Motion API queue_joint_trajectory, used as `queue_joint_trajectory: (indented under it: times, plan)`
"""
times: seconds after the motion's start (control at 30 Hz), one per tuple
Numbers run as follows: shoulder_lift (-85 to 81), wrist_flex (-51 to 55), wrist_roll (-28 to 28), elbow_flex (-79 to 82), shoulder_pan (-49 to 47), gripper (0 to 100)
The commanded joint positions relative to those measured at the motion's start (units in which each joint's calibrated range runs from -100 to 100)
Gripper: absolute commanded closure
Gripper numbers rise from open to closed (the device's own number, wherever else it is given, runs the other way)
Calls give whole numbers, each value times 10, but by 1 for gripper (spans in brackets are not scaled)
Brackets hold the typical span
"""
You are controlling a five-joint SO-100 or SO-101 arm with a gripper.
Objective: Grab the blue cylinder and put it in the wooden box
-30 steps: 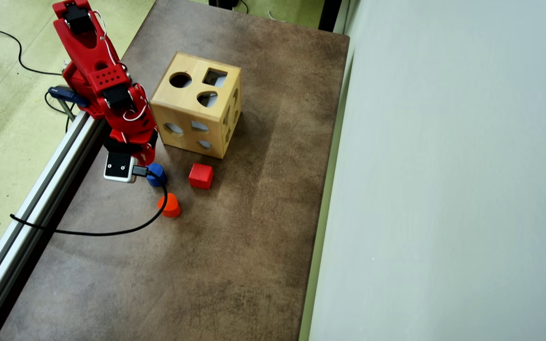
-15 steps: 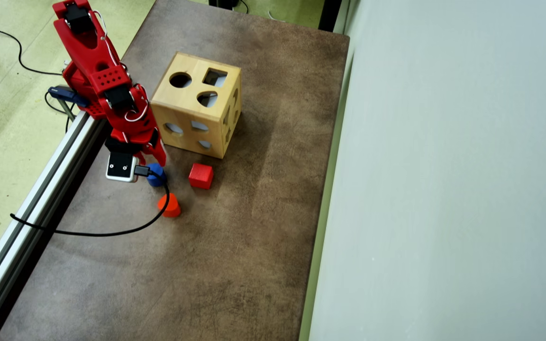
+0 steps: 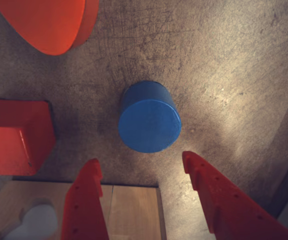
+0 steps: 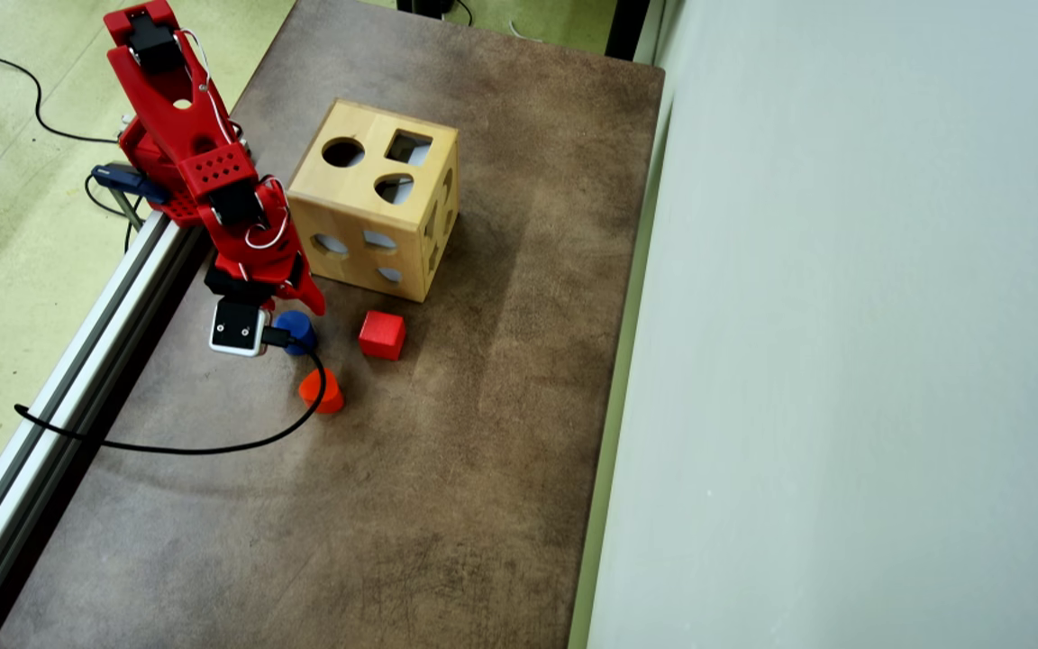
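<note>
The blue cylinder (image 3: 149, 120) stands upright on the brown table, just beyond the fingertips of my red gripper (image 3: 141, 160). The gripper is open, and nothing lies between its fingers. In the overhead view the cylinder (image 4: 298, 326) peeks out beside the wrist camera, and the gripper (image 4: 295, 305) hangs over its near side. The wooden box (image 4: 375, 203), a light cube with cut-out holes, stands close behind the gripper. Its top edge also shows at the bottom of the wrist view, where the box (image 3: 134, 210) lies between and under the fingers.
A red cube (image 4: 382, 334) (image 3: 14, 135) and an orange-red rounded block (image 4: 323, 392) (image 3: 49, 22) sit close to the cylinder. A black cable (image 4: 186, 444) loops across the table's left part. An aluminium rail (image 4: 77, 361) lines the left edge, and a pale panel (image 4: 843, 361) the right.
The wrist has shifted slightly and one red finger has swung out toward the box, so the jaws have opened. The cylinder and the other blocks have stayed in place.
</note>
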Motion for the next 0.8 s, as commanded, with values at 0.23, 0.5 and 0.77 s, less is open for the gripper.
queue_joint_trajectory:
  times: [0.23, 0.5, 0.77]
  plan:
    - [-3, 2, -19, -10, 2, 71]
    - [-1, 2, -46, -3, 2, 70]
    - [60, 2, -46, -6, 5, 70]
